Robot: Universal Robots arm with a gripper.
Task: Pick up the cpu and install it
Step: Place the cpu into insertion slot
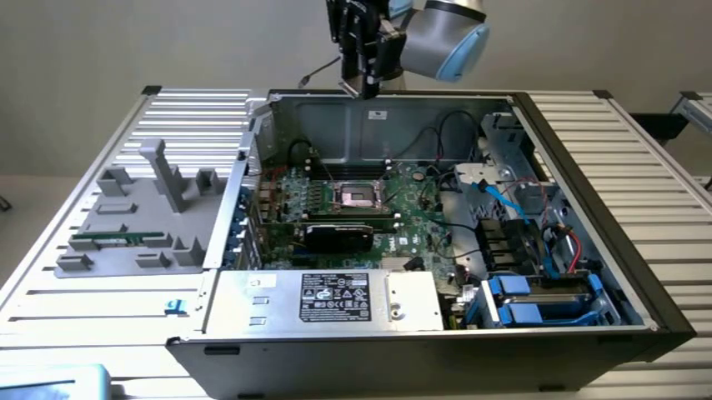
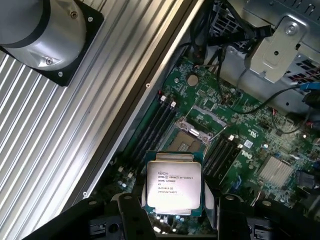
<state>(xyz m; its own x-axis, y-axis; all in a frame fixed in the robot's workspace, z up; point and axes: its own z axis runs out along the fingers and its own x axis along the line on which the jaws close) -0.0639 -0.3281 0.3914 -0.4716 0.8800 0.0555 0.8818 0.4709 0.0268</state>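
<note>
Exterior view: gripper [image 1: 363,83] on the arm hangs high over the rear wall of the open computer case [image 1: 323,125], pointing down. Inside the case lies the motherboard [image 1: 418,212], with the open socket [image 1: 361,196] near its middle and a black graphics card [image 1: 339,235] just in front of the socket. Labelled power supply [image 1: 333,300] sits at the case front, with blue drive caddies [image 1: 534,302] toward the exterior view's right. Grey tray [image 1: 133,208] sits on the slatted table [image 1: 189,108] on the exterior view's left of the case, and a green memory stick [image 1: 109,240] lies in it.

Wrist view: claw is pinching the cpu [image 2: 173,184] by two opposite edges, black fingers [image 2: 131,212] on either side, with the printed silver top facing the camera. The cpu is in the air above the motherboard, not touching the socket, which is bare. Memory slots [image 2: 162,117] flank the socket, a heatsink [image 2: 275,172] lies farther off, and the grey arm base [image 2: 45,25] stands on the table slats.
</note>
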